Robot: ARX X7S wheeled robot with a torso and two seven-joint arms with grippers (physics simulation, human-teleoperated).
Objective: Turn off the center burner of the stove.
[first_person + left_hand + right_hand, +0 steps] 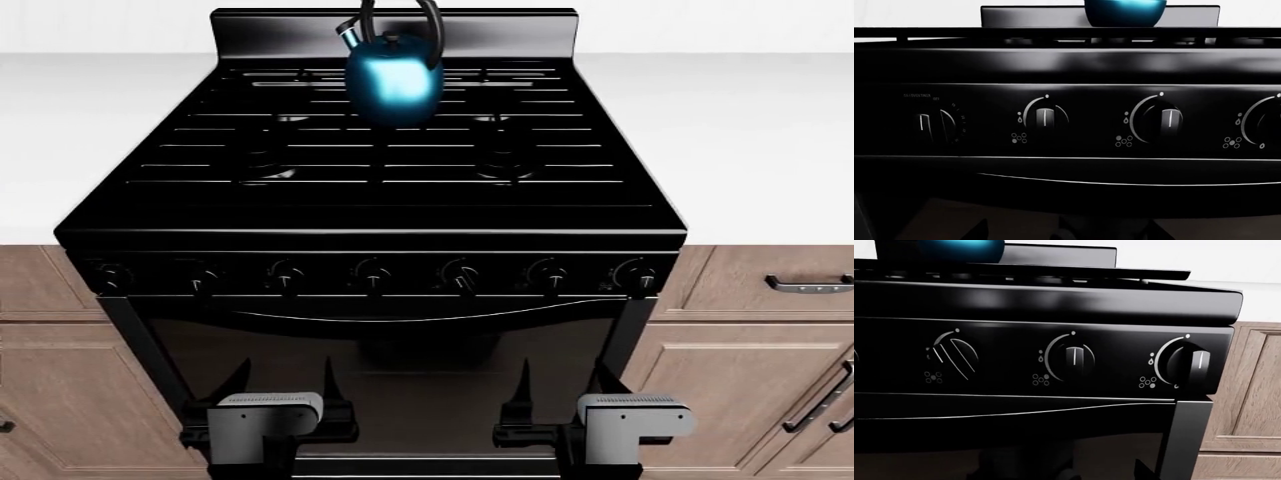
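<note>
Both pincers are hanging low in front of the oven door in the head view. The left pincer and the right pincer are each showing thin dark fingers pointing up from a grey boxy housing; whether those fingers are spread or pressed together I cannot tell, and neither is pinching anything.

Above them the stove is gleaming in glossy black, its cooktop covered in straight black bar grates and backed by a raised panel. The center burner is lying under the middle grates, barely showing, well above and beyond both pincers and roughly between them. A rounded, shiny teal kettle with a looping black handle is sitting on the grates right over it.

A row of seven round black knobs is running along the front panel, the middle knob sitting above the gap between the pincers. In the right wrist view one knob is standing tilted, while its neighbours are standing upright. A white worktop is flanking the stove over wood-grain cabinets.
</note>
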